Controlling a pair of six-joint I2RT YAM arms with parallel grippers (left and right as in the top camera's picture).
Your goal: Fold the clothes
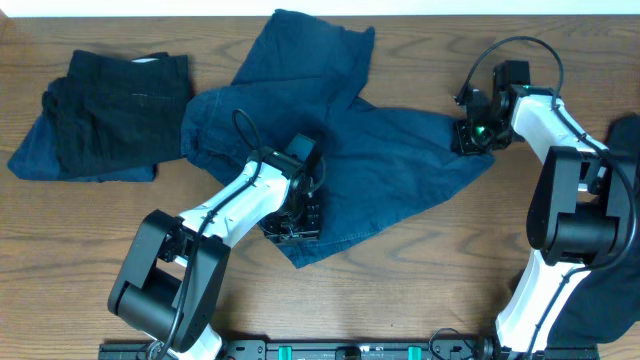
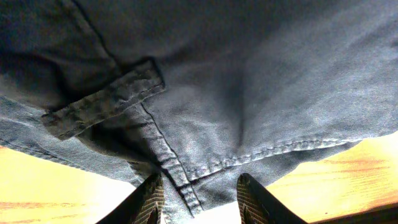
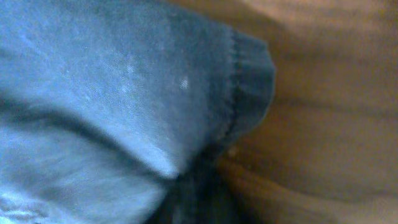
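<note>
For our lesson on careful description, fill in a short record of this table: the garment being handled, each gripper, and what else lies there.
garment: denim shorts, dark blue, spread crumpled and unfolded mid-table
left gripper: at the shorts' near edge, fingers apart on either side of a waistband seam
right gripper: at the shorts' right edge; nearly shut
folded pile: dark garments, black on blue, at the far left
surface: wooden table
</note>
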